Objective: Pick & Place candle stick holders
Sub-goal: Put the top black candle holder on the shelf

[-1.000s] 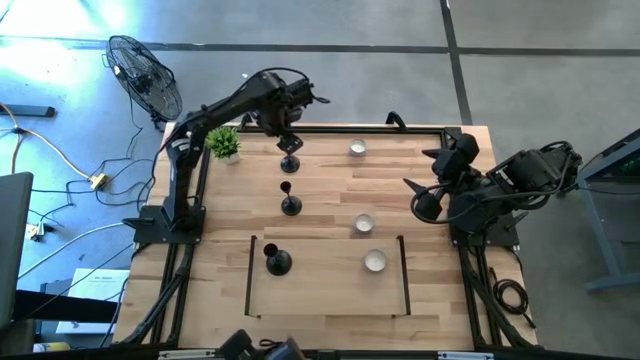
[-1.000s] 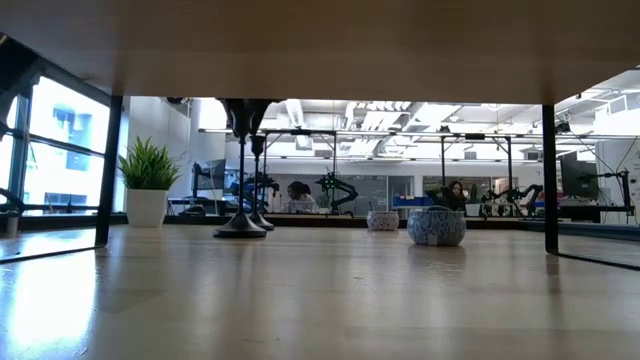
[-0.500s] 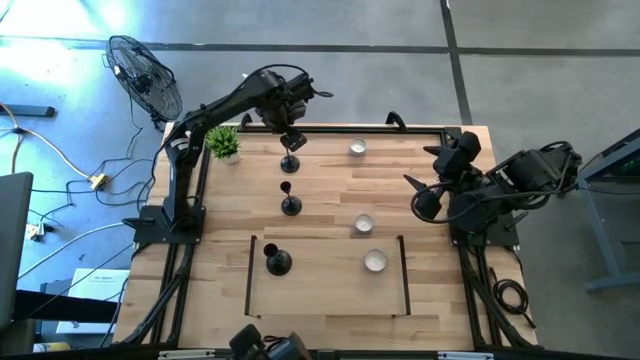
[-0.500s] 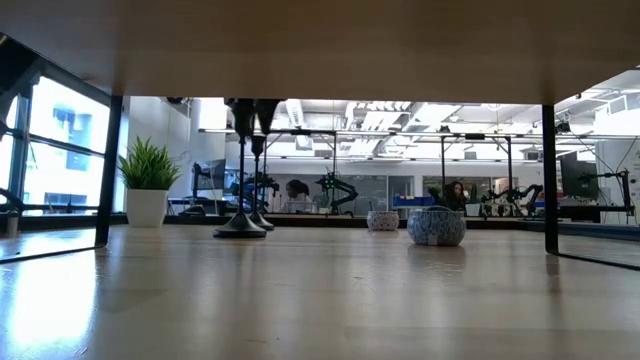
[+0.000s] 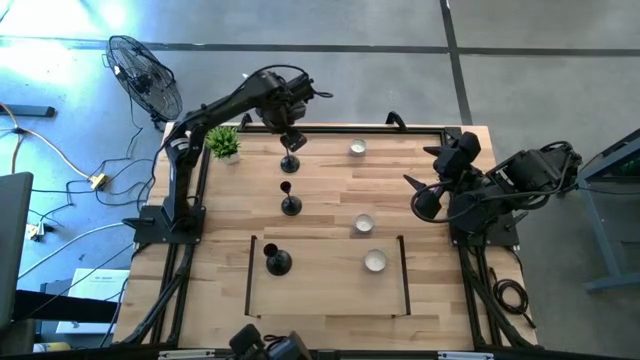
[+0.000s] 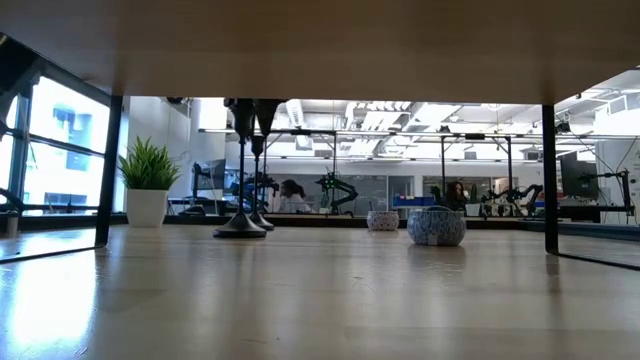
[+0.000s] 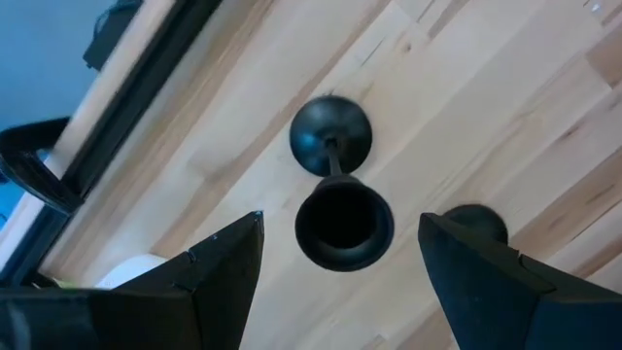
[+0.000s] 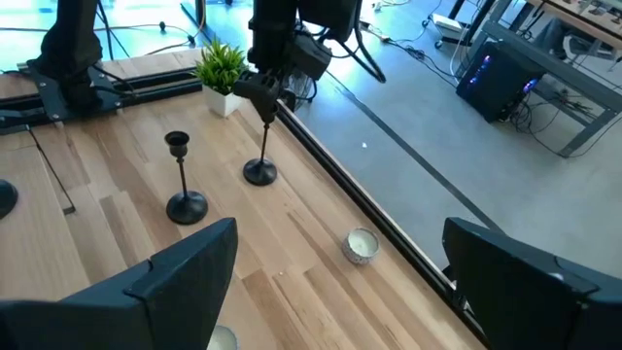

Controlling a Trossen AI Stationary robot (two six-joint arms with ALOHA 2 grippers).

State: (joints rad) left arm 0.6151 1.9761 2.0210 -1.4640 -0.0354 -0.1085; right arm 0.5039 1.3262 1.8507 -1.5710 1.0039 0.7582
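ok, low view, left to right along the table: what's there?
Green potted plant in a white pot → two black candlestick holders, overlapping → small patterned bowl farther back → larger patterned round bowl.

You have three black candle holders standing upright on the wooden table, each with a round domed base, a thin stem and a small cup on top. The far candle holder stands near the table's back edge, the middle candle holder just in front of it, and the near candle holder stands closest to the front, on top of the raised wooden shelf.
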